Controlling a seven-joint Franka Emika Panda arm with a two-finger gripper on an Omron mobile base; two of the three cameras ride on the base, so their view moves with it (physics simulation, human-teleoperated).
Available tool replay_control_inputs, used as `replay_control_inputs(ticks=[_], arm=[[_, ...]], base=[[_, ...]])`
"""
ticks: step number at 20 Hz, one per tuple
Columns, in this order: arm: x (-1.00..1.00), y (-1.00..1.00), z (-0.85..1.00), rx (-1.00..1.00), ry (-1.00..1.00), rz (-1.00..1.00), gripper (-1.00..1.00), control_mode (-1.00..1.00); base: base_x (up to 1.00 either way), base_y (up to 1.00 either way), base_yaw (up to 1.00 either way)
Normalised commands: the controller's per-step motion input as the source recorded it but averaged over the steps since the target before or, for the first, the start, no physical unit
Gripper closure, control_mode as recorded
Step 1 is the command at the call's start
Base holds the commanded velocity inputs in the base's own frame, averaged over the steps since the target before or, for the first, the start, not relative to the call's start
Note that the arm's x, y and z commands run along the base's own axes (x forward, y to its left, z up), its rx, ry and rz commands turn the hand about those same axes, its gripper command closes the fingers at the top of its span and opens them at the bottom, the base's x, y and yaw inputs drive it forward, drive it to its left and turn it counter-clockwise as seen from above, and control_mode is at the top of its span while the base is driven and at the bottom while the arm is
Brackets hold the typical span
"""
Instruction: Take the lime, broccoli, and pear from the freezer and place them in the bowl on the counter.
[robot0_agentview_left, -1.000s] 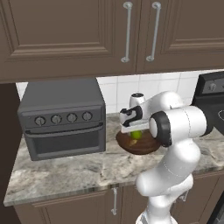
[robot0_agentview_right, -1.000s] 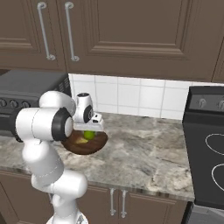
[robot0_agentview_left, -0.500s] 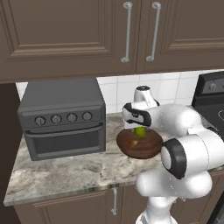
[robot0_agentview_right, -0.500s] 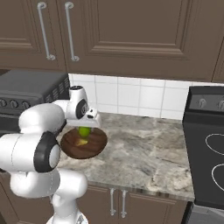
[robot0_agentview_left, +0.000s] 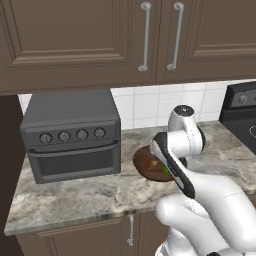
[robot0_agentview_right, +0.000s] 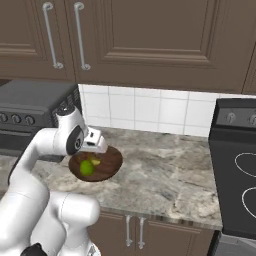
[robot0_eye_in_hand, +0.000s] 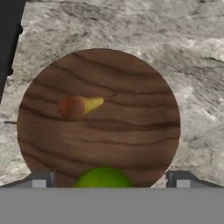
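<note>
The dark wooden bowl (robot0_eye_in_hand: 131, 109) sits on the mottled stone counter (robot0_eye_in_hand: 197, 65), directly below my hand. In it lie the smooth green lime (robot0_eye_in_hand: 103, 177), at its near rim, and the reddish-brown pear (robot0_eye_in_hand: 71, 108) with a yellowish end. My gripper (robot0_eye_in_hand: 111, 180) hovers open just above the lime, its two fingertips (robot0_eye_in_hand: 41, 179) wide apart and holding nothing. From the right base view the gripper (robot0_agentview_right: 94, 149) hangs over the bowl (robot0_agentview_right: 112, 159), with the lime (robot0_agentview_right: 86, 167) beneath it. My arm covers much of the bowl (robot0_agentview_left: 145, 161) in the left base view. The broccoli and the freezer are out of view.
A dark grey toaster oven (robot0_agentview_left: 72, 135) stands on the counter left of the bowl. A black stove (robot0_agentview_right: 235, 170) borders the counter on the right. Brown wall cabinets (robot0_agentview_right: 150, 35) hang above a white tiled backsplash (robot0_agentview_right: 150, 112).
The jaws have opened wide and the lime lies loose in the bowl. The hand has stayed over the bowl while the arm's elbow swung down and toward the base.
</note>
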Motion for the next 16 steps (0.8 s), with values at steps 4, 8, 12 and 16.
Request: replay_control_inputs(ticks=[4, 8, 12, 16], arm=[[0.1, -0.05, 0.0, 0.0, 0.07, -0.02, -1.0, -1.0], [1.0, -0.17, 0.0, 0.01, 0.46, -0.18, -1.0, -1.0], [0.15, 0.0, 0.48, 0.02, 0.24, -0.06, -1.0, -1.0], [-0.96, 0.0, 0.48, 0.01, -0.03, 0.0, -1.0, -1.0]], base=[[0.0, 0.0, 0.0], [0.0, 0.0, 0.0], [0.0, 0.0, 0.0], [0.0, 0.0, 0.0]])
